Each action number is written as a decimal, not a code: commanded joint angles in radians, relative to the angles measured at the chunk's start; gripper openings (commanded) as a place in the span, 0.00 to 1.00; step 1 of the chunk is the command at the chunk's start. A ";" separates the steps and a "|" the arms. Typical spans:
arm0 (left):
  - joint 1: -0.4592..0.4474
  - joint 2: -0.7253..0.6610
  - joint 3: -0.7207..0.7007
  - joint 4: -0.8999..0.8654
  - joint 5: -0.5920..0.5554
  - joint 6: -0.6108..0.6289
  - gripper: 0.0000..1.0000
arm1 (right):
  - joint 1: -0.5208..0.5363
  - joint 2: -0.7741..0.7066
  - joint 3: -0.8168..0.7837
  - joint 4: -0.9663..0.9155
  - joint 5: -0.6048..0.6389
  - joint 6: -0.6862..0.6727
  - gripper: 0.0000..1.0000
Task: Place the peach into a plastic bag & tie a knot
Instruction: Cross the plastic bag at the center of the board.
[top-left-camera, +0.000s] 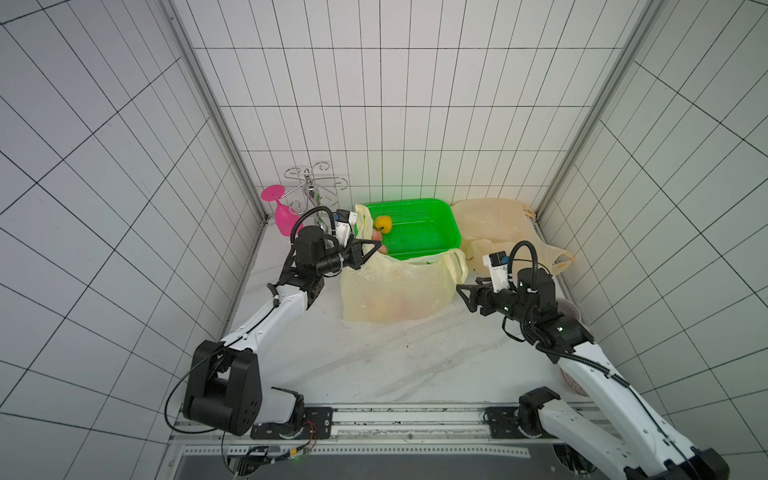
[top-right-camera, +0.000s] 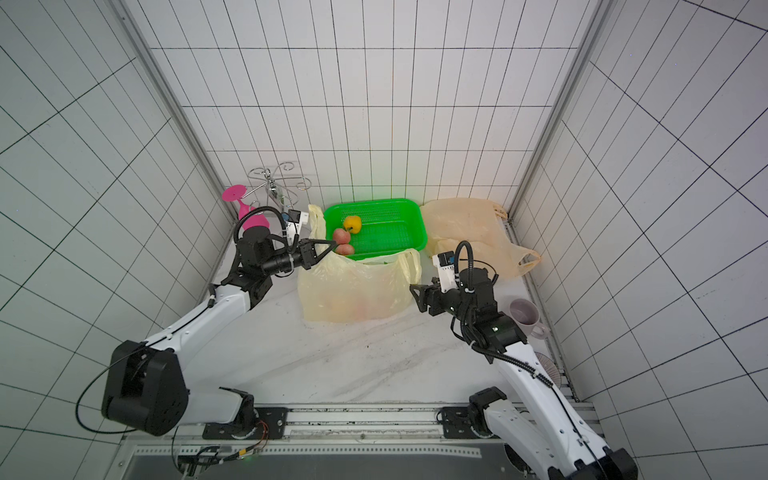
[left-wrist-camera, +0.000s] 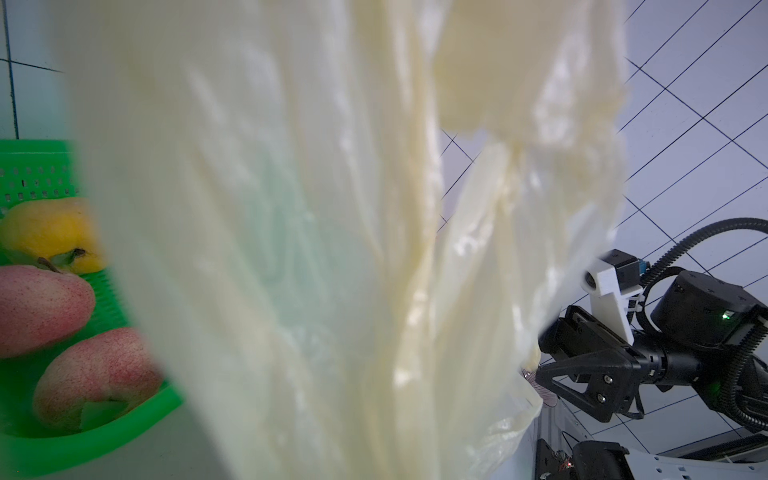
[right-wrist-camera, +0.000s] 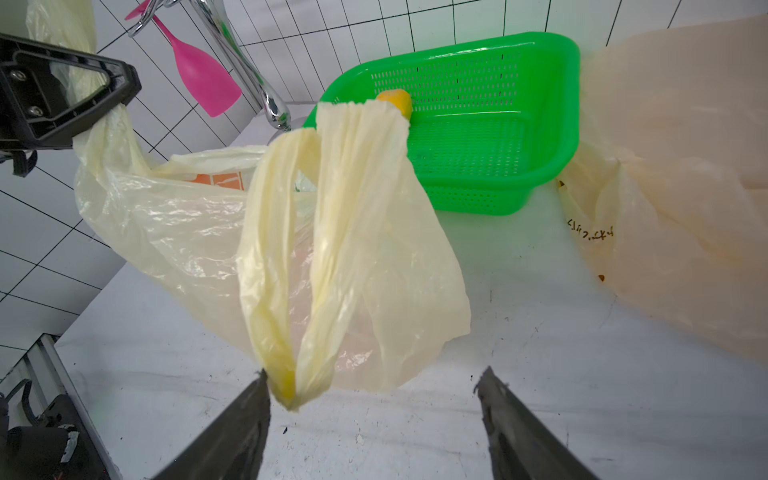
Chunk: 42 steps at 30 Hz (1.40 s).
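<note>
A pale yellow plastic bag (top-left-camera: 395, 286) sits mid-table, and orange-pink fruit (top-left-camera: 399, 309) shows dimly through its film. My left gripper (top-right-camera: 331, 246) is shut on the bag's left handle and holds it up beside the green basket. Bag film (left-wrist-camera: 291, 249) hides its jaws in the left wrist view. Two red-pink peaches (top-right-camera: 341, 235) (left-wrist-camera: 37, 307) lie in the basket's near left corner. My right gripper (right-wrist-camera: 374, 378) (top-left-camera: 467, 289) stands open at the bag's right side. The right handle (right-wrist-camera: 286, 291) hangs with its tip against one finger (right-wrist-camera: 257, 399), not clamped.
The green basket (top-left-camera: 415, 205) stands behind the bag and holds a yellow fruit (top-right-camera: 352, 223). A second plastic bag (top-left-camera: 490, 224) lies at the back right. A pink goblet (top-left-camera: 282, 218) and a metal rack (top-left-camera: 311, 183) stand back left. Along the right edge are a mug (top-right-camera: 525, 316) and a plate (top-right-camera: 548, 368).
</note>
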 joint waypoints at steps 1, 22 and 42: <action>0.046 0.034 0.033 -0.079 -0.060 0.014 0.00 | -0.019 -0.107 -0.101 0.274 -0.081 0.047 0.82; 0.098 0.069 0.039 -0.073 -0.011 -0.046 0.00 | -0.130 -0.002 0.040 0.093 -0.133 -0.091 0.83; 0.060 0.095 0.079 -0.100 0.026 -0.046 0.00 | -0.134 0.509 0.207 0.443 -0.501 -0.296 0.87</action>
